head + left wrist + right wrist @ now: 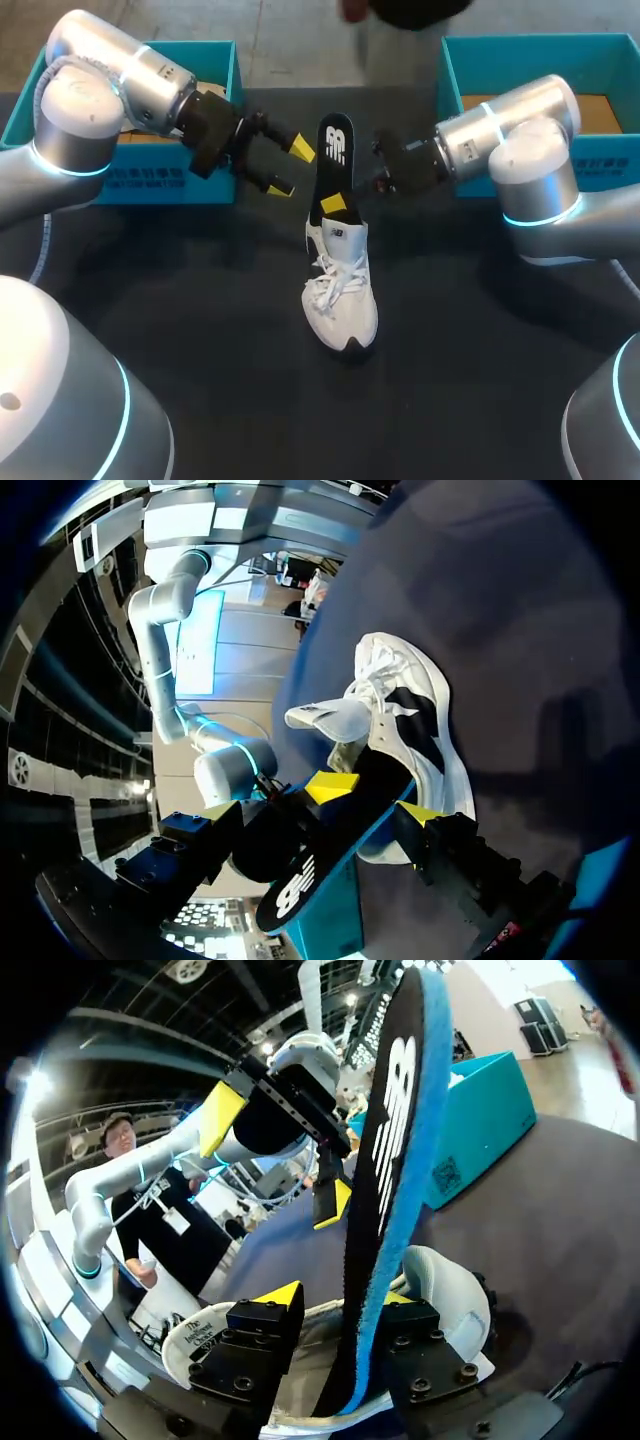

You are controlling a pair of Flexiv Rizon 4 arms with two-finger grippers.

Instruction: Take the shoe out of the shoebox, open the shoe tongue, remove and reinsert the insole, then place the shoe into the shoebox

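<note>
Insole upright in shoe — clamped between fingers of right gripper.

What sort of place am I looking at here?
Likely a robot practice or demonstration bench for shoe handling: the left arm and right arm flank a white shoe on a dark table, its insole sticking up, with a teal left shoebox and right shoebox behind.

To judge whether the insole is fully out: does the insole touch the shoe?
Touching. The head view shows the insole standing up with its lower end inside the opening of the shoe, and no gap between them.
</note>
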